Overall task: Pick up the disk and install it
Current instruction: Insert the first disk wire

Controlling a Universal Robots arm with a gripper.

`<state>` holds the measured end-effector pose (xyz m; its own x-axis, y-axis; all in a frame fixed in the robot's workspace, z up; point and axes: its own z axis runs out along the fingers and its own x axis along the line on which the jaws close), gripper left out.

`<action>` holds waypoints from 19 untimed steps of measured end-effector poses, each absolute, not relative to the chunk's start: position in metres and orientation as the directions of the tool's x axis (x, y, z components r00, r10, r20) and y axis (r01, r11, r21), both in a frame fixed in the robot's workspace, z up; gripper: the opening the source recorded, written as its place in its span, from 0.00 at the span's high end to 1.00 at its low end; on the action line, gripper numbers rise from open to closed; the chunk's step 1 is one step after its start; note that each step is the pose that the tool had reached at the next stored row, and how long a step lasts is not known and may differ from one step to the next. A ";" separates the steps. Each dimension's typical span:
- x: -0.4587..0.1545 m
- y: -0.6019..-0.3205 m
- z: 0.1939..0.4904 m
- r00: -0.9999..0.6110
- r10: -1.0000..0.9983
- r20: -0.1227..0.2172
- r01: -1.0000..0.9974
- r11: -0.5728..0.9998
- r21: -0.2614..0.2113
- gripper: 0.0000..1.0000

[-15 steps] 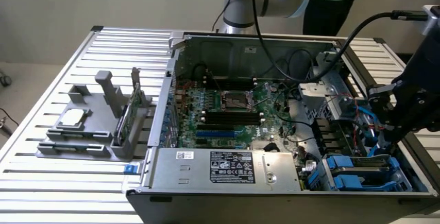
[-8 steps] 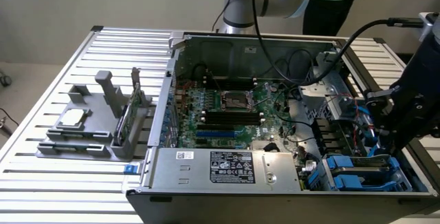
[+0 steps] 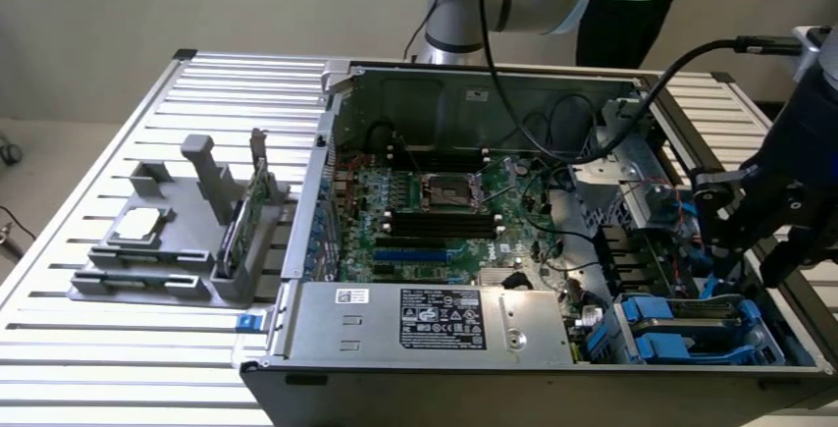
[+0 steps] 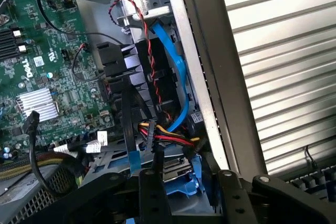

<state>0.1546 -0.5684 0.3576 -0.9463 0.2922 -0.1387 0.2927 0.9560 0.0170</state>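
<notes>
the disk [image 3: 694, 314] is sitting low in the drive bay [image 3: 629, 324] at the near corner of the computer case [image 3: 304, 201], at the exterior view's right, with its blue rails showing around it. the gripper [image 3: 753, 265] is hanging right above it, so the disk is lying below and between the fingers, not off to one side. in the wrist view the two fingers [image 4: 152, 200] are standing partly apart, one on each side of the disk [image 4: 176, 167]. a sliver of gap is showing beside the blue rail, so they seem to be holding nothing. whether a pad is touching the rail i cannot tell. the disk's long axis appears to be running into the bay, across the line on which the fingers close, though cables [image 4: 157, 140] are hiding much of it. the arm [image 3: 806, 142] is standing over the case wall at the exterior view's right, wrist pointing down into the case.
</notes>
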 end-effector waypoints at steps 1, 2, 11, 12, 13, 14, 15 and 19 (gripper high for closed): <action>0.154 -0.568 0.358 -0.946 0.292 -0.139 0.293 0.956 0.017 0.58; 0.153 -0.568 0.358 -0.946 0.292 -0.139 0.293 0.956 0.017 0.58; 0.143 -0.567 0.361 -0.947 0.289 -0.143 0.291 0.957 0.002 0.58; 0.143 -0.567 0.362 -0.947 0.288 -0.145 0.291 0.957 -0.005 0.58; 0.143 -0.567 0.363 -0.947 0.286 -0.147 0.291 0.957 -0.012 0.58; 0.143 -0.567 0.365 -0.947 0.285 -0.149 0.291 0.956 -0.018 0.58; 0.143 -0.567 0.366 -0.947 0.284 -0.151 0.291 0.956 -0.024 0.58; 0.143 -0.560 0.368 -0.947 0.283 -0.153 0.291 0.956 -0.031 0.58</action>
